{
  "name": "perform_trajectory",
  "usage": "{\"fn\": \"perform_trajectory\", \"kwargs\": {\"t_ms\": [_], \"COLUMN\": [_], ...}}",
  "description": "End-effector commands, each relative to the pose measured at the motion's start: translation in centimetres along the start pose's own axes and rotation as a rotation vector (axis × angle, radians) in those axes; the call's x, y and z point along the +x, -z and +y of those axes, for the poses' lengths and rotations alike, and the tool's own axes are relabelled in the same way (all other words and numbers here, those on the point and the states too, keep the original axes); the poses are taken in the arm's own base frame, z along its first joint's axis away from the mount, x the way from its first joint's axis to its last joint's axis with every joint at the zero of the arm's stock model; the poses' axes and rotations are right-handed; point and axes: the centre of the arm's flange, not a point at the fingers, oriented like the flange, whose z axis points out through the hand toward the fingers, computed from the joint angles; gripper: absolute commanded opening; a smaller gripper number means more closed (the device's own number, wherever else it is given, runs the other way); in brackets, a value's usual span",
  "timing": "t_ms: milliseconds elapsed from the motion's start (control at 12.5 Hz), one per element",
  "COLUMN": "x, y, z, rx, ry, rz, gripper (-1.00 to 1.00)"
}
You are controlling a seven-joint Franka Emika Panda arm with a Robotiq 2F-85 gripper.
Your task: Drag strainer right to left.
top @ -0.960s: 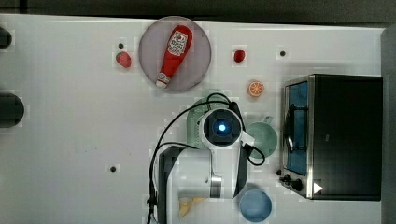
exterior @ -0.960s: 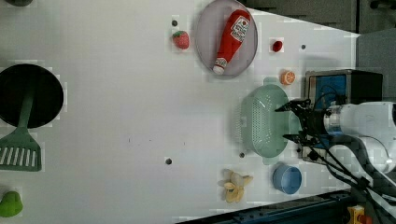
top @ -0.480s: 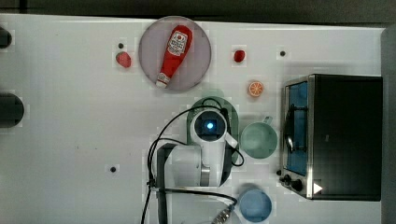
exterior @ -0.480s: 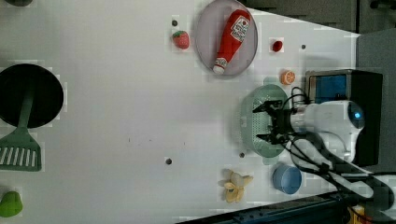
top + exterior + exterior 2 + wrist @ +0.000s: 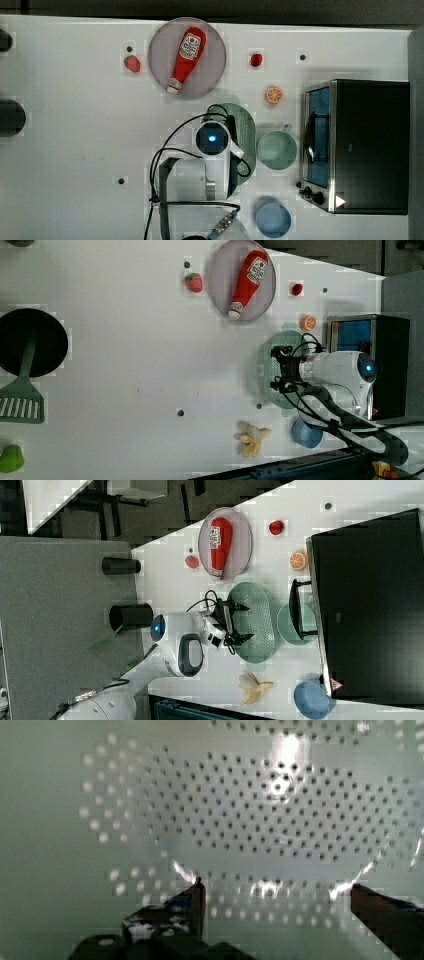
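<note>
The pale green perforated strainer lies on the white table between the grey plate and the blue bowl, just on the top view's left of the green mug. My arm's wrist covers its left half in the top view. The gripper is open, and its two fingers reach down into the strainer. In the wrist view the dotted strainer floor is very close, with the gripper spread wide and nothing between the fingertips.
A black toaster oven stands on the top view's right, right beside the mug. A ketchup bottle lies on the plate. An orange slice, a strawberry, a banana and a black pan with a spatula are also on the table.
My wrist has moved toward the top view's left, from above the strainer's mug side to over the strainer. The strainer and mug appear unmoved.
</note>
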Motion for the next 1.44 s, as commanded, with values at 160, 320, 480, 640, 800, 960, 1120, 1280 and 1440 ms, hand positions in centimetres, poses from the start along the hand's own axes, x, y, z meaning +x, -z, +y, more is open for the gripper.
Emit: {"fn": "perform_trajectory", "kwargs": {"t_ms": [160,320,480,640,800,960,1120,1280,1440], "x": [-5.2,-7.6,-10.3,-13.0,-15.1,-16.9,-18.6,-20.3,-22.0], "y": [1.3,1.2,1.1,1.0,0.8,0.7,0.5,0.3,0.1], "z": [-1.1,-1.0,-0.8,-0.7,-0.5,-0.8,-1.5,-2.3,-3.0], "rx": [0.025,0.021,0.017,0.017,0.015,0.018,0.026,0.032,0.023], "ry": [-0.01,-0.032,-0.044,-0.043,-0.056,-0.081,-0.088,-0.079,-0.076], "rz": [0.0,-0.003,-0.006,-0.009,-0.01,-0.012,-0.016,-0.021,-0.026], "gripper": [1.0,1.0,1.0,1.0,1.0,1.0,1.0,1.0,1.0]}}
